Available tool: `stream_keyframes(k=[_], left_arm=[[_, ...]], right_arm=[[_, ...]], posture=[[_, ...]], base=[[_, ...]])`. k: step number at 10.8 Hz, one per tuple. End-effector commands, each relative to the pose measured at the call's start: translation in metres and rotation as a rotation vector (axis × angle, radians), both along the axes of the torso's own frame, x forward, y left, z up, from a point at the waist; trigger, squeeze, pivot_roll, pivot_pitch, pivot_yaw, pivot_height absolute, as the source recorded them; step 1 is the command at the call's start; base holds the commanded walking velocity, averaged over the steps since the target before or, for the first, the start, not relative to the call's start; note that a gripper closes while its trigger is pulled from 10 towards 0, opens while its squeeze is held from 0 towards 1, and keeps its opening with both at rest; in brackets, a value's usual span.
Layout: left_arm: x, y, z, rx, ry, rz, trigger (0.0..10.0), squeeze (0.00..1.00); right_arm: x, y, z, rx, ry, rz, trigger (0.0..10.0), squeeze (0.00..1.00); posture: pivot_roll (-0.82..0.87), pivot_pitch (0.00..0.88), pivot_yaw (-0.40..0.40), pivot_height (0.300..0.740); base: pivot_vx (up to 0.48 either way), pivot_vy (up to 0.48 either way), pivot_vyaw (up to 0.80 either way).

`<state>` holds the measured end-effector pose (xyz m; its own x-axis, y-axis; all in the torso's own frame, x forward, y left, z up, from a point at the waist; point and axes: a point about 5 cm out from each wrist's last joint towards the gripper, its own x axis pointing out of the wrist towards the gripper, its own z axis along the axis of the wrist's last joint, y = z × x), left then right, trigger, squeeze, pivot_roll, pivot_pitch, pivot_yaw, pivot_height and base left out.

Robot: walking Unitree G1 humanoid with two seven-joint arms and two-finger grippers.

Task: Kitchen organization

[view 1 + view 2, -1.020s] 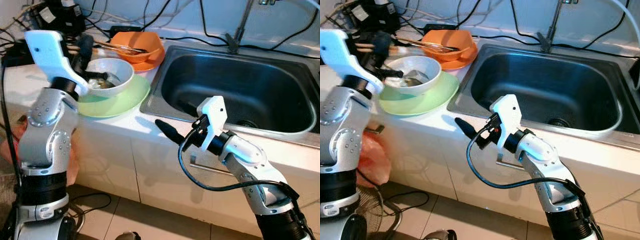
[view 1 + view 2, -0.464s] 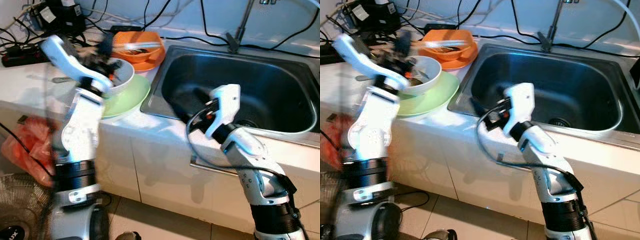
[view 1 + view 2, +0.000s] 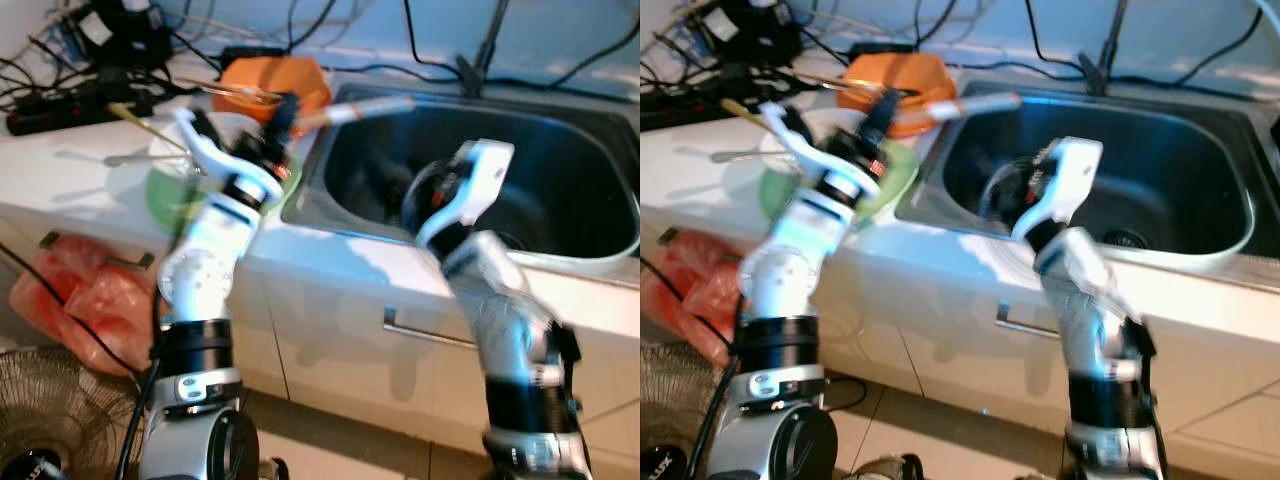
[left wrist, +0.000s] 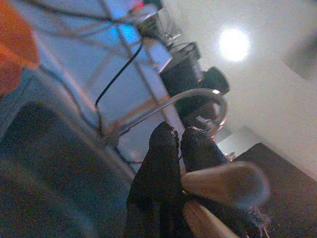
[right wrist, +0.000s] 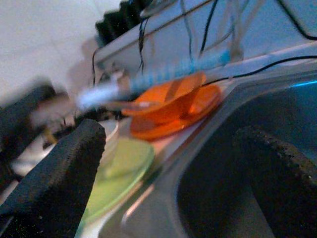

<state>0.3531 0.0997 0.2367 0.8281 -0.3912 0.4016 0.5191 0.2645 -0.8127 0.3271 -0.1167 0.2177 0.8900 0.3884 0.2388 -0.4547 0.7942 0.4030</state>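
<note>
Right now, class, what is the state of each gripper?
Left gripper: shut on a wooden utensil handle, held over the bench beside the sink.
Right gripper: open, holding nothing.

- I see a pale wooden utensil handle [image 3: 352, 108] in the upper middle of the frame, blurred, lying nearly level and reaching out over the far-left corner of the steel sink [image 3: 560, 240].
- My left gripper [image 3: 283, 112] has its jaws closed on that handle's left end.
- An orange bowl [image 3: 268, 82] with utensils in it sits upper left on the bench [image 3: 60, 175].
- Just below it, a green plate [image 3: 172, 195] carries a white bowl [image 3: 178, 152].
</note>
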Motion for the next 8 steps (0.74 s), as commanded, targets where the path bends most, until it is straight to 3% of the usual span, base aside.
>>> stream_keyframes(k=[1, 7, 8], left_arm=[[0.0, -0.008, -0.004, -0.04, 0.017, -0.046, 0.0, 0.0], [-0.006, -0.022, -0.02, -0.079, 0.076, -0.147, 0.0, 0.0], [-0.006, -0.023, -0.021, -0.076, 0.079, -0.15, 0.0, 0.0]], right_arm=[[0.005, -0.002, 0.001, 0.085, 0.044, -0.002, 10.0, 0.0], [0.019, 0.02, 0.012, 0.35, 0.112, 0.072, 10.0, 0.0], [0.019, 0.023, 0.014, 0.365, 0.107, 0.082, 0.0, 0.0]], posture=[[0.0, 0.121, 0.077, 0.74], [0.01, 0.147, 0.087, 0.74], [0.01, 0.148, 0.087, 0.74]], base=[[0.0, 0.0, 0.0], [0.0, 0.0, 0.0], [0.0, 0.0, 0.0]])
